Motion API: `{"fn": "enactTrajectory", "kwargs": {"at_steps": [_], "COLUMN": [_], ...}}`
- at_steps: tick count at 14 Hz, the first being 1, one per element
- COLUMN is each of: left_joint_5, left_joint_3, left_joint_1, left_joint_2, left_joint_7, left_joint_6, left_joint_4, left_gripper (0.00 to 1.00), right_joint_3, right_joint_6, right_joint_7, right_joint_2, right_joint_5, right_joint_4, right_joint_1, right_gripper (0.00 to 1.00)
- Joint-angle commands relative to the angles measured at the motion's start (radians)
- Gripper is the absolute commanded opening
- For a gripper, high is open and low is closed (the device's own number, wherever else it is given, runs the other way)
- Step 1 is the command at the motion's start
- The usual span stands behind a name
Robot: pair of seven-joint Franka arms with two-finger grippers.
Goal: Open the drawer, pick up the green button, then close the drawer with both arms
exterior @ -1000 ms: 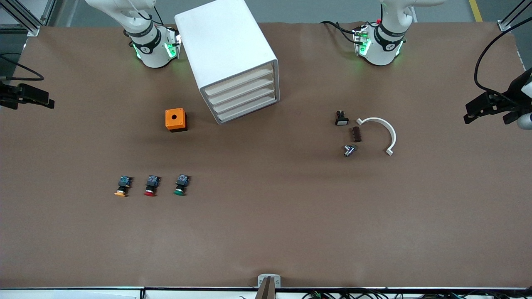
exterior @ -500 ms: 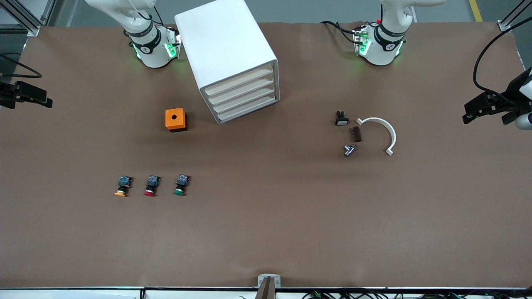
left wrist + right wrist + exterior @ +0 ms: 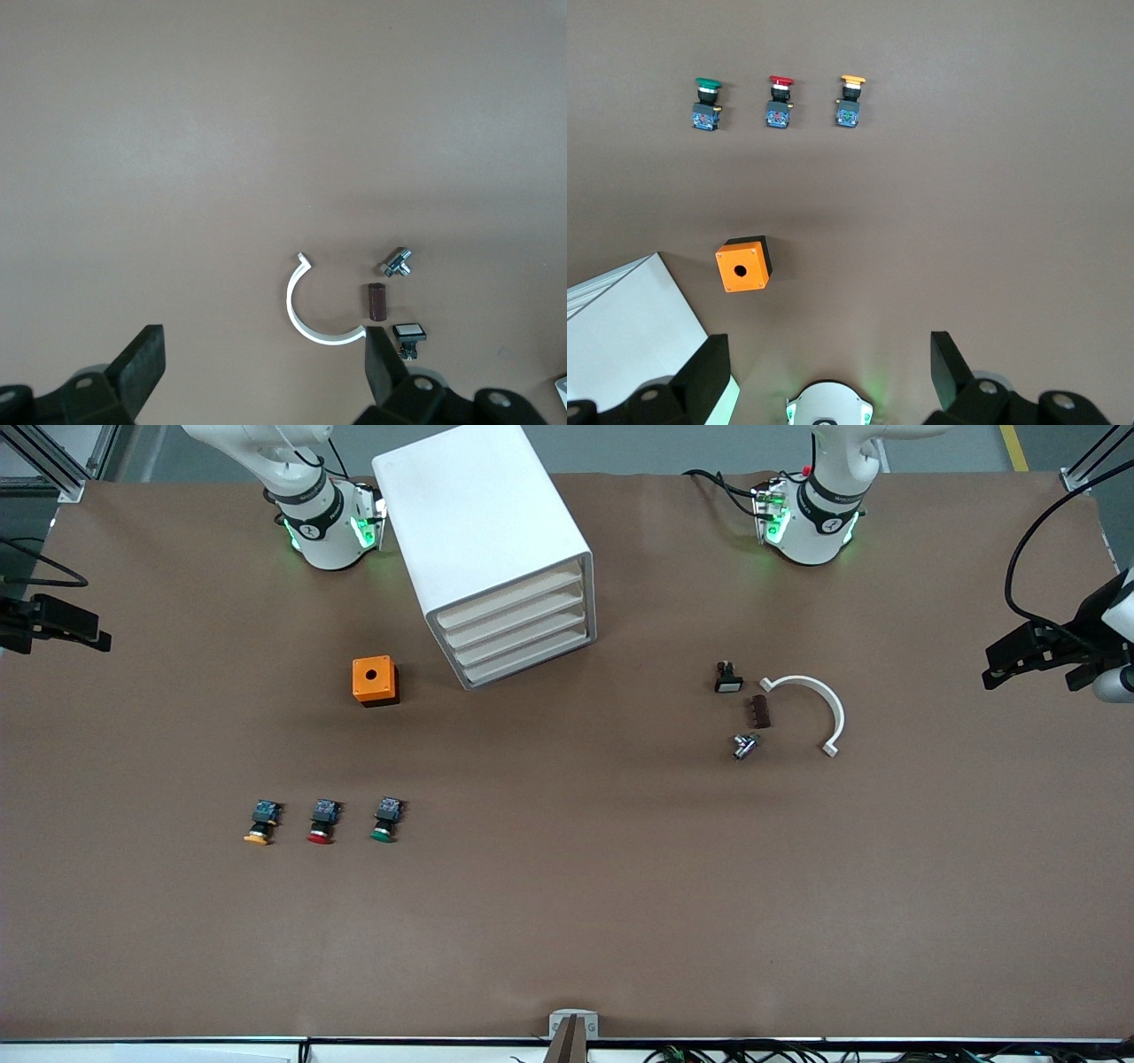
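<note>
The white cabinet (image 3: 483, 522) stands between the two arm bases, and its four drawers (image 3: 518, 622) are all shut. The green-capped button (image 3: 384, 821) lies on the table beside a red-capped one and an orange-capped one, nearer to the front camera than the cabinet. It also shows in the right wrist view (image 3: 706, 104). My right gripper (image 3: 66, 631) is open and empty, high over the table edge at the right arm's end (image 3: 827, 372). My left gripper (image 3: 1019, 660) is open and empty, high over the left arm's end (image 3: 263, 367).
An orange box (image 3: 375, 680) with a round hole sits beside the cabinet. Toward the left arm's end lie a white curved clip (image 3: 819, 700), a brown piece (image 3: 759, 712), a metal part (image 3: 744, 745) and a small white-capped switch (image 3: 728, 678).
Both grippers have shifted a little where they hang. Nothing on the table has moved.
</note>
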Motion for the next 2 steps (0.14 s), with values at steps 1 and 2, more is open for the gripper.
{"fn": "enactTrajectory", "kwargs": {"at_steps": [1, 2], "left_joint_5": [-0.005, -0.004], "left_joint_3": [-0.001, -0.002], "left_joint_1": [-0.003, -0.003], "left_joint_2": [0.009, 0.011], "left_joint_7": [-0.005, -0.005], "left_joint_6": [-0.022, -0.022], "left_joint_4": [0.025, 0.025], "left_gripper": [0.99, 0.99], "right_joint_3": [0.005, 0.007], "right_joint_6": [0.0, 0.002], "right_joint_7": [0.003, 0.003], "right_joint_2": [-0.042, -0.045], "right_joint_5": [0.013, 0.013], "right_joint_4": [-0.03, -0.032], "right_joint_1": [-0.005, -0.004], "right_gripper": [1.0, 1.0]}}
